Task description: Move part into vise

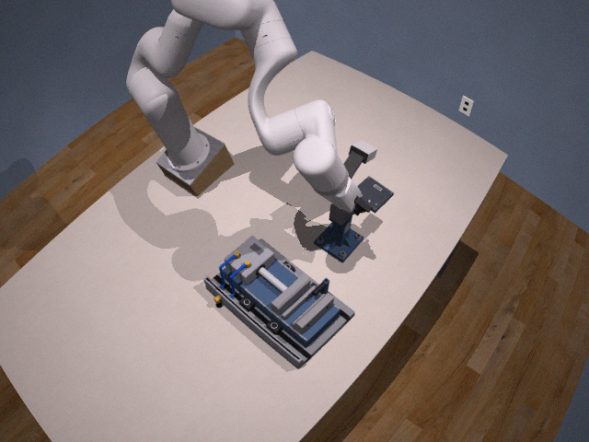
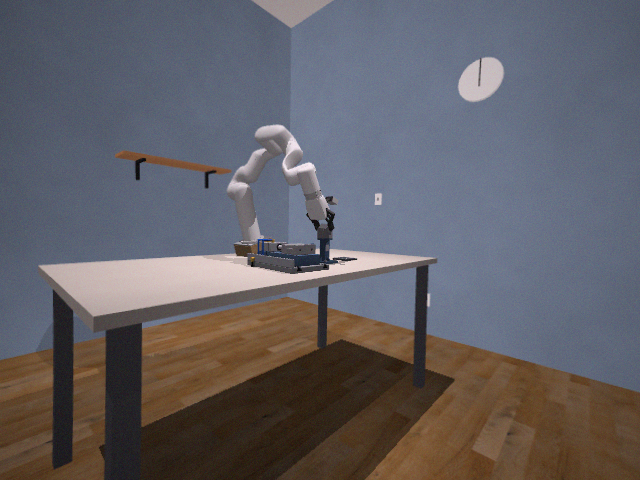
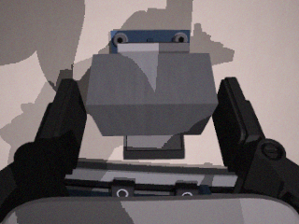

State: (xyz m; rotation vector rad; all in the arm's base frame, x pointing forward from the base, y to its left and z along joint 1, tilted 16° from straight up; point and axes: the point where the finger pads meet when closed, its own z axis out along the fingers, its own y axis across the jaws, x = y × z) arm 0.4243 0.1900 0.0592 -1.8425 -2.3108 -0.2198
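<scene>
The part (image 3: 149, 96), a grey block, lies on top of the V-block stand (image 1: 339, 228), which rises from a blue bolted base (image 1: 339, 247). It also shows in the exterior view (image 2: 324, 233). My gripper (image 3: 149, 96) is open and tilted over it, one black finger on each side of the block with a small gap. In the top view the gripper (image 1: 349, 204) hides most of the part. The dark infeed plate (image 1: 376, 192) behind it lies bare. The vise (image 1: 281, 299) stands open, with nothing between its jaws.
The vise has a moving jaw (image 1: 294, 291) on the white cylinder rod (image 1: 273, 278), a fixed jaw (image 1: 316, 311), and a work stop post (image 1: 326, 287). The arm's base (image 1: 194, 164) stands at the back left. The table edge runs close to the right.
</scene>
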